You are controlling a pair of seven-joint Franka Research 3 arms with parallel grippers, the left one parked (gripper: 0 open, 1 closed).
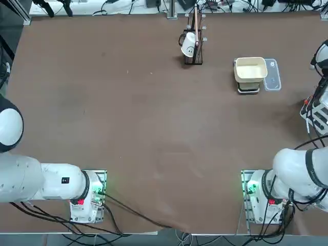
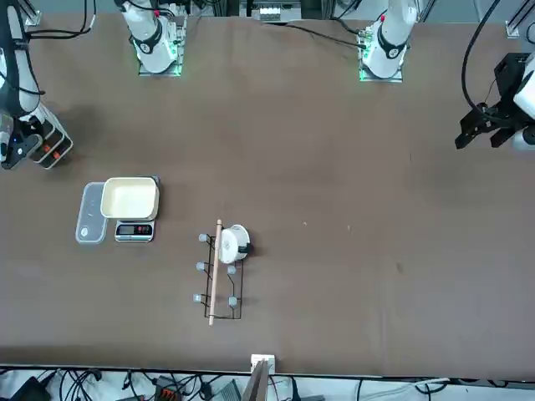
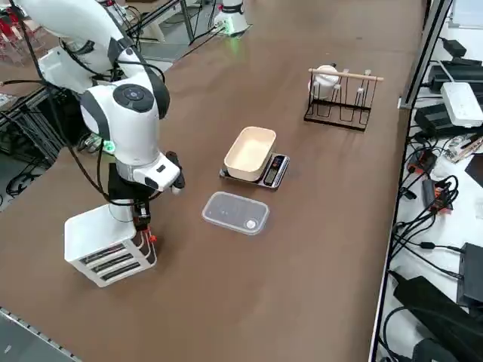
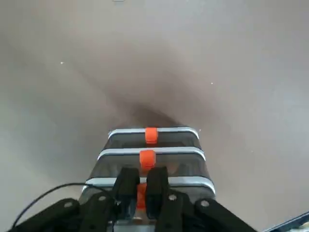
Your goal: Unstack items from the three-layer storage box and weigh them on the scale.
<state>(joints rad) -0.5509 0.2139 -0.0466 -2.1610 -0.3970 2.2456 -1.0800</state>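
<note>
The white three-layer storage box (image 3: 106, 253) stands near the table's right edge, also seen in the front view (image 2: 52, 144). In the wrist view its three stacked layers (image 4: 152, 145) each carry a small orange tab on the front. My right gripper (image 4: 141, 194) points down at the box's front, its two black fingers (image 4: 126, 191) pinched on the orange tab of the nearest layer; in the side view the gripper (image 3: 141, 220) sits at the box's top front corner. The scale (image 3: 251, 154) with its cream bowl stands farther in and holds nothing. The items are hidden.
A clear lidded plastic container (image 3: 235, 213) lies between the box and the scale. A black wire rack (image 3: 339, 94) with a wooden bar and a white cup stands at the far side. Cables and equipment crowd the floor beyond the far table edge.
</note>
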